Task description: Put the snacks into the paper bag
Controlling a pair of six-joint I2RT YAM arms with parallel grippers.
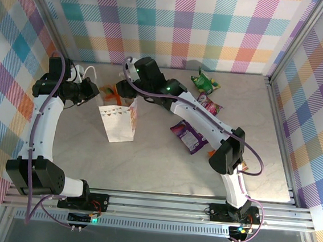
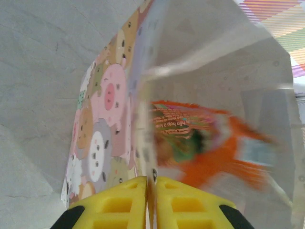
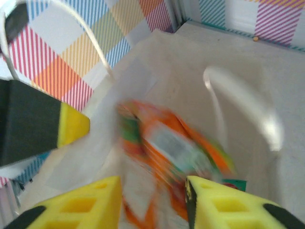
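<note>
Orange snack packet (image 3: 171,148): blurred, just below my right tool (image 3: 152,202), inside the paper bag (image 1: 117,122) mouth | right tool: spread, gripping nothing | left tool (image 2: 151,200): pressed together on bag wall | loose snacks (image 1: 188,136): on counter (image 1: 163,167) right of bag, nearer my right arm

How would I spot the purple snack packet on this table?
Find the white paper bag standing on the table, left of middle. Straight to its right the purple packet lies flat. Its neighbours farther back are a pink packet and a green packet; it alone is dark purple.
</note>
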